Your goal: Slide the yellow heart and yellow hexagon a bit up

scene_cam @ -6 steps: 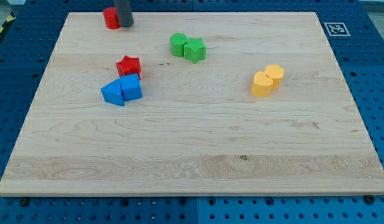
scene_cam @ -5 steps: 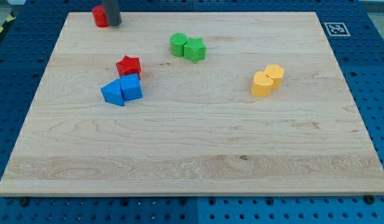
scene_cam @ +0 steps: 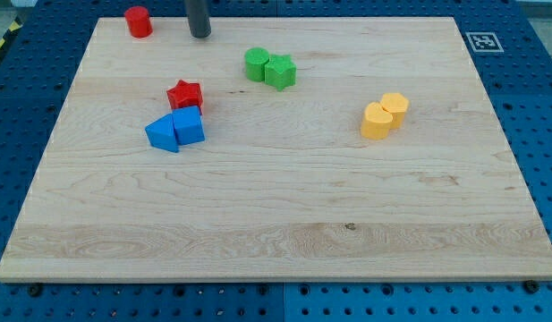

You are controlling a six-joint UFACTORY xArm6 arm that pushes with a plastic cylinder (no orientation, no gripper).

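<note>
The yellow heart [scene_cam: 376, 122] and the yellow hexagon [scene_cam: 394, 107] sit touching at the view's right of the wooden board [scene_cam: 276, 233], the hexagon up and to the right of the heart. My tip [scene_cam: 199, 35] is near the board's top edge, far to the view's upper left of both yellow blocks. It stands a short way to the right of a red cylinder [scene_cam: 138, 21] and touches no block.
A green cylinder [scene_cam: 256, 64] and a green star-like block [scene_cam: 279, 71] sit together at top centre. A red star [scene_cam: 184, 95] lies just above a blue triangle [scene_cam: 162, 133] and a blue cube [scene_cam: 188, 126] at the left. A marker tag [scene_cam: 482, 41] is at the board's top right corner.
My tip pushed the red cylinder left and up toward the top-left corner, then moved right, away from it. The other blocks have not moved.
</note>
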